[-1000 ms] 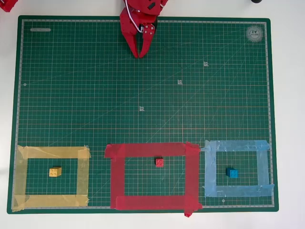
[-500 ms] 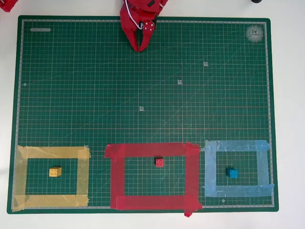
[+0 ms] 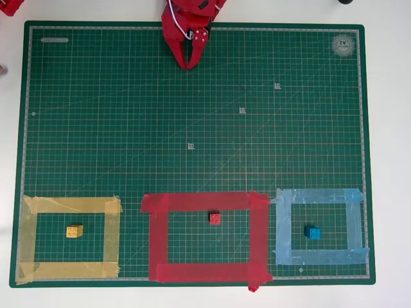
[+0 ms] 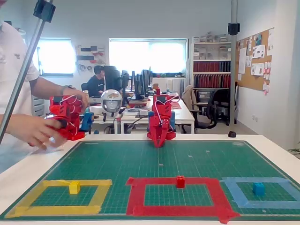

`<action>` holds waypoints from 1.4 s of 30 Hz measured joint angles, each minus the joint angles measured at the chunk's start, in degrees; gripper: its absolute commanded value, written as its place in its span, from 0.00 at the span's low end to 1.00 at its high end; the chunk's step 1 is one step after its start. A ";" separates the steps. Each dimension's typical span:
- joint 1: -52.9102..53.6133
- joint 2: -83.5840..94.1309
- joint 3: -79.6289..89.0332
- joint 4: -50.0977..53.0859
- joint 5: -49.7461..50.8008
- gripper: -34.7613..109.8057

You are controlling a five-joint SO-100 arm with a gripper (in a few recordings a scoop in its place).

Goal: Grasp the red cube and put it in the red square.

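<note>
Your mat (image 3: 96, 128) carries small printed marks and a round emblem in the corner to the right of the end effector in the overhead view, but none of it is sharp enough to read. Since half a second ago nothing on the mat has shifted — the arm sits in the same tucked spot at the mat's top edge, after pulling back from a slightly lower reach a second ago.

Your end effector (image 3: 191, 64) points down the mat with its fingertips meeting — narrow, holding nothing, touching nothing you can see. In the fixed view it (image 4: 159, 143) hangs just above the mat's far edge.

The red cube (image 3: 215, 219) lies well away from the end effector, inside the red square (image 3: 157, 237), near its top strip. The yellow cube (image 3: 74, 231) sits in the yellow frame (image 3: 112, 237), the blue cube (image 3: 313, 233) in the light blue frame (image 3: 282, 231) — both equally far off.
</note>
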 measured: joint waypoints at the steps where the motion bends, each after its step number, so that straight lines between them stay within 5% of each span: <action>1: 0.00 0.00 0.00 0.00 0.00 0.24; 42: -1.41 0.00 0.00 0.00 -0.09 0.24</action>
